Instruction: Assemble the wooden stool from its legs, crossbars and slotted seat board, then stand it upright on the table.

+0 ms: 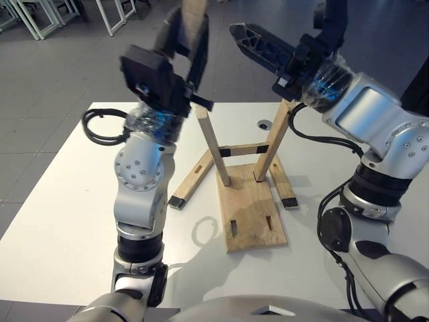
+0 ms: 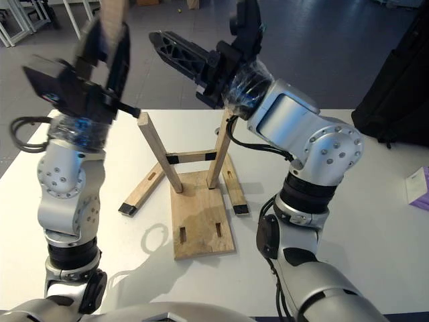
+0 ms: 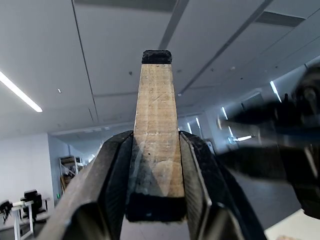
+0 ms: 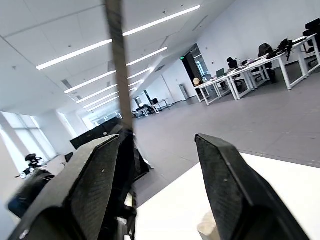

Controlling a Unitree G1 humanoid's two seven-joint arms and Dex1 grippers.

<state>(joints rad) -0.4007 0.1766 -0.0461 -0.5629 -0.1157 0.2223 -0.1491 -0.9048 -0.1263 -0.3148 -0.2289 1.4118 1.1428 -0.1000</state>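
The left gripper is raised high above the left side of the white table, its two fingers clamped on either flank of a wooden leg that points up past the fingertips and ends in a black cap. The right gripper is also raised, over the far right part of the assembly, with its fingers partly open and nothing between them. The slotted seat board lies flat on the table between the two arms, two narrow slots showing near its front edge. Two upright legs stand at its far end, the left one and the right one leaning slightly away from each other, joined by a short crossbar with black bands at both ends; the top of the right one is hidden behind the right wrist. Two more slotted pieces with black ends lie flat on the table, one just left of the board, the other along its right side. A coiled black cable loops out from the left wrist, and a purple item sits at the right edge, its print too small to read
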